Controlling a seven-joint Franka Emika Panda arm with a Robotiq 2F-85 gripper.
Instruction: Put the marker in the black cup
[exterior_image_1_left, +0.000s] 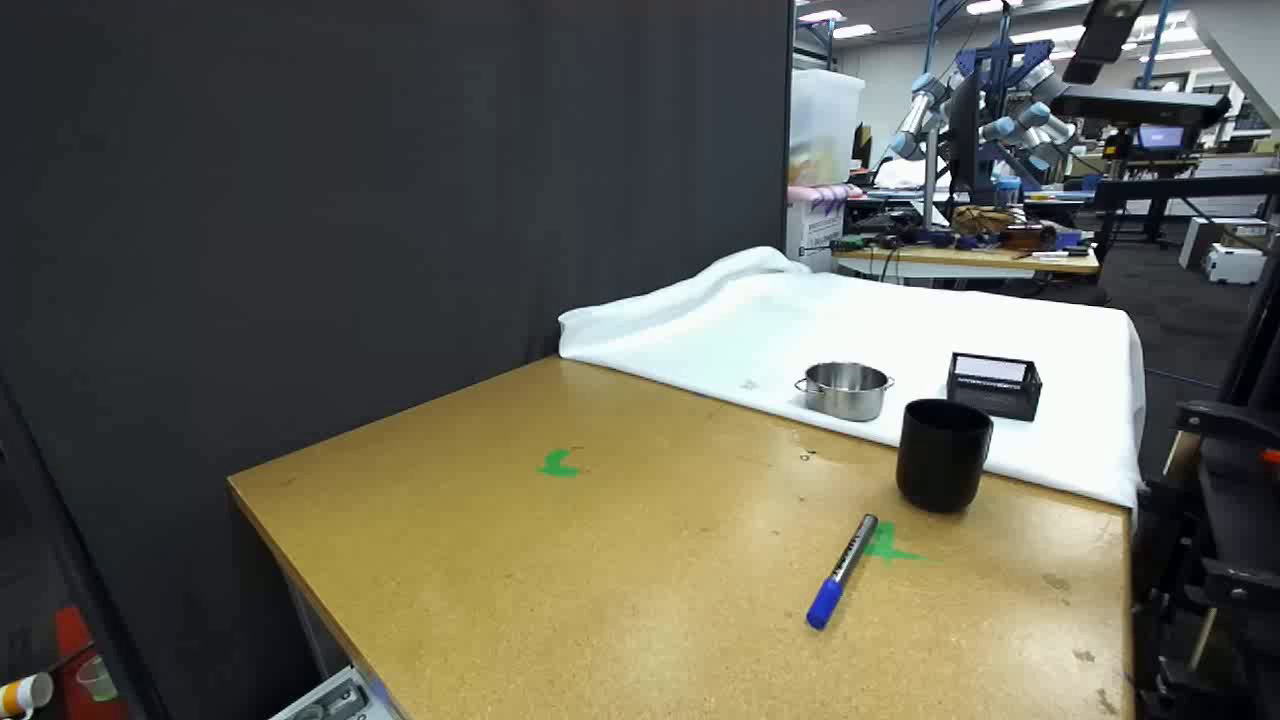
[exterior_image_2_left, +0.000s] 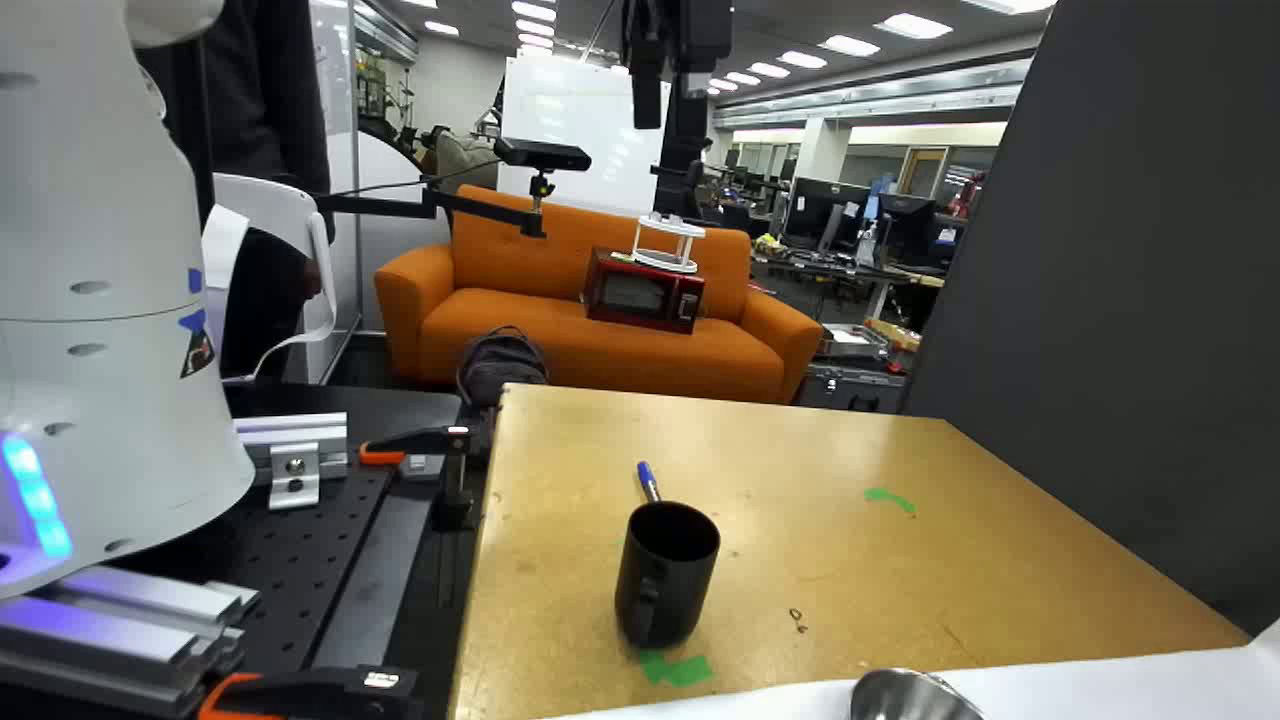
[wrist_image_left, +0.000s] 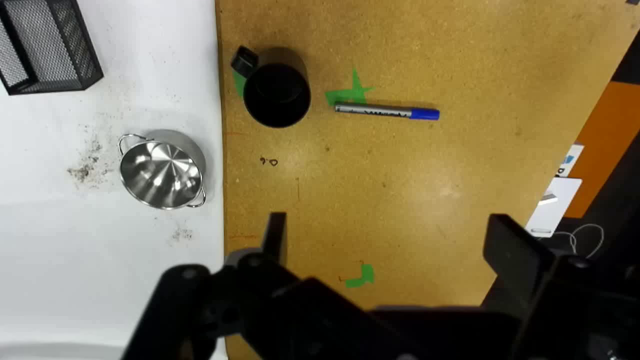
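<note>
Marker (wrist_image_left: 387, 111), one: lying loose on the tabletop (exterior_image_1_left: 560, 580), farther from the cloth (exterior_image_1_left: 870, 310) edge than the cup (wrist_image_left: 277, 95), nearer the robot-side edge than the opposite one. Cup, one: upright, near the corner of cloth and robot-side edges. Risks, in my judgement: the barrel may roll if I close off-centre; a low, wide approach could nudge the cup towards the cloth edge; let go slanted, the marker may snag on the rim. Gripper (wrist_image_left: 387, 230), one: jaws spread wide, nothing between them, touching nothing I can see, well above the tabletop.
</note>
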